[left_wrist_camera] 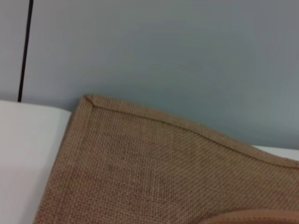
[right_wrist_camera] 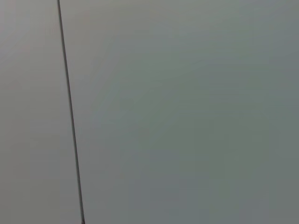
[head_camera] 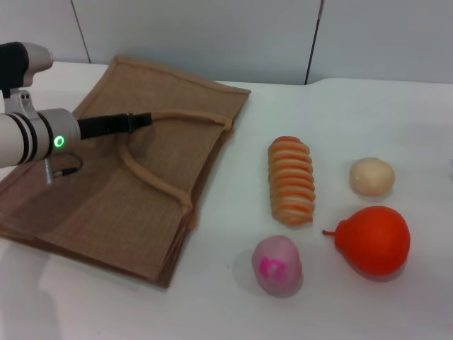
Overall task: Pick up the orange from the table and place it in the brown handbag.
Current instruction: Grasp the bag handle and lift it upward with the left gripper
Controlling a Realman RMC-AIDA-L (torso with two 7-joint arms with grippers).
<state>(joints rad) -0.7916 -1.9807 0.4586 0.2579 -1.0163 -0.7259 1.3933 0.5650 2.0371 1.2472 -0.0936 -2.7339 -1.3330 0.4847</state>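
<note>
The orange (head_camera: 375, 241), glossy orange-red with a small stem nub, lies at the front right of the white table. The brown handbag (head_camera: 106, 205) lies flat on the left, its mouth edge facing right; its woven corner fills the left wrist view (left_wrist_camera: 140, 177). One tan loop handle (head_camera: 191, 117) rests on top of it. My left gripper (head_camera: 145, 120) reaches in from the left over the bag, low, and is closing on the bend of that handle, whose upper strand runs straight to the bag's edge. My right gripper is out of view; its wrist view shows only the wall.
Between the bag and the orange lie an orange-and-cream striped roll (head_camera: 291, 180) and a pink round item (head_camera: 277, 265), and behind the orange a pale beige ball. A grey panelled wall (head_camera: 212, 35) stands behind the table.
</note>
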